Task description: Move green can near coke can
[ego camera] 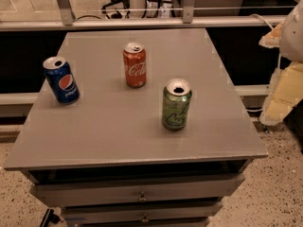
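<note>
The green can (176, 104) stands upright on the grey table top (109, 131), right of centre and toward the front. The coke can (135, 65) stands upright behind it and to its left, about a can's height away. My gripper (283, 86) shows as pale cream parts at the right edge of the view, beyond the table's right side and well apart from both cans. It holds nothing that I can see.
A blue Pepsi can (61, 79) stands tilted-looking near the table's left edge. The table has drawers (142, 193) below its front edge. A metal rail (142, 22) runs behind the table. Speckled floor lies to the right.
</note>
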Robot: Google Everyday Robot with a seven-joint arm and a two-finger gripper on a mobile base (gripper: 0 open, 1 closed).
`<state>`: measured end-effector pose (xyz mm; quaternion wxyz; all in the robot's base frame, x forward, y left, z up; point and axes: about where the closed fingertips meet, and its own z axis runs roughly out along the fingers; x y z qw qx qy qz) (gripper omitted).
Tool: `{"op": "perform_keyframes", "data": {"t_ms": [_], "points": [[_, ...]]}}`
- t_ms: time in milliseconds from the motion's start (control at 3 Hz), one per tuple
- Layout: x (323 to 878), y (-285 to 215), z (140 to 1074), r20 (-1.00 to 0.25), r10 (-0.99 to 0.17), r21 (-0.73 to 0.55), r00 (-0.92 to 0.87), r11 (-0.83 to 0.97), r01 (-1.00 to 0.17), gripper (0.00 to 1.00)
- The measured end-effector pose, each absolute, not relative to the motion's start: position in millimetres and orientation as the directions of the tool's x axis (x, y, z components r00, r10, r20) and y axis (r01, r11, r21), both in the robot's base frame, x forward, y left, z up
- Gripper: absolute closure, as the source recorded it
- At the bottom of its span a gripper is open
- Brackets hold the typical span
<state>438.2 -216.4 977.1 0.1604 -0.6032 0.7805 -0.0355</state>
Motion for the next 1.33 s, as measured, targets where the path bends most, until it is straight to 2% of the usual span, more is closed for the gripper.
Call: {"op": "perform_keyframes", "data": {"t_ms": [667, 1333], "points": [[436, -211, 988, -0.215, -0.955, -0.271, -0.204, 0.259, -0.927, 0.0], [437, -144, 1012, -0.231, -0.971, -0.283, -0.062, 0.127, -0.951, 0.0]]}}
